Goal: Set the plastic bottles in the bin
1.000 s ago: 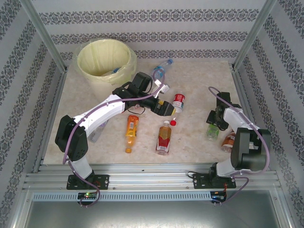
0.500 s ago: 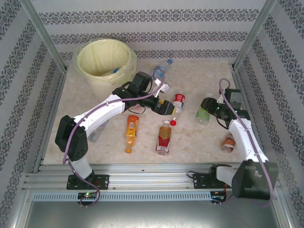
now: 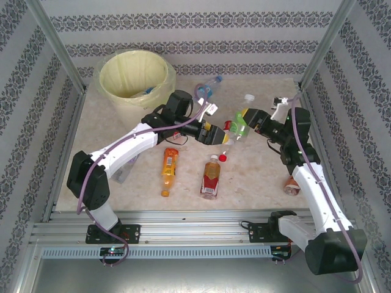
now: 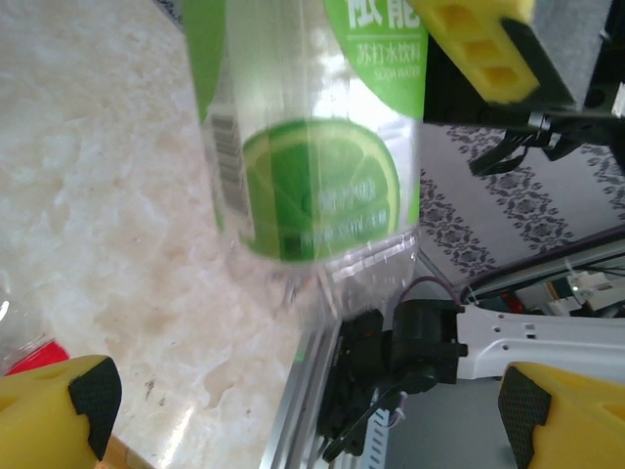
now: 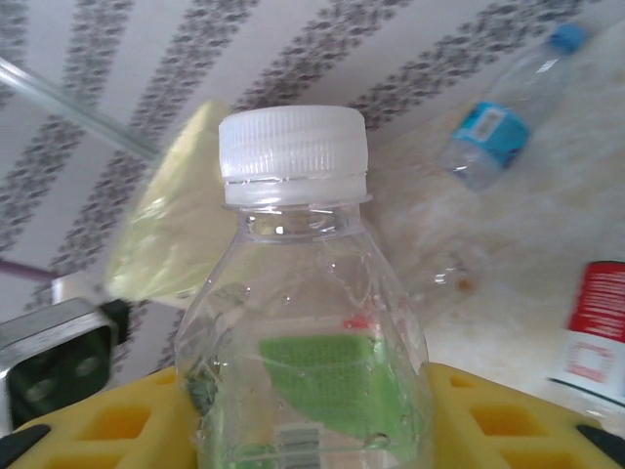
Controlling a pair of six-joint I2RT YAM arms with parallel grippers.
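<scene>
Marble table [image 3: 256, 177]: right gripper [image 3: 252, 116] clamps a green bottle [image 3: 239, 124] aloft; left gripper [image 3: 214, 133] gapes, empty. Several bottles [image 3: 170, 165] lie outside the bin [image 3: 107, 85]; much remains.

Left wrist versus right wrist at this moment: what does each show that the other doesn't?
Left wrist: the open left gripper, the label's lime picture, the right arm's white link. Right wrist: the white cap, a blue-label bottle lying on the table, the yellow-lined bin. Both: the green-label bottle clamped in the right gripper.
</scene>
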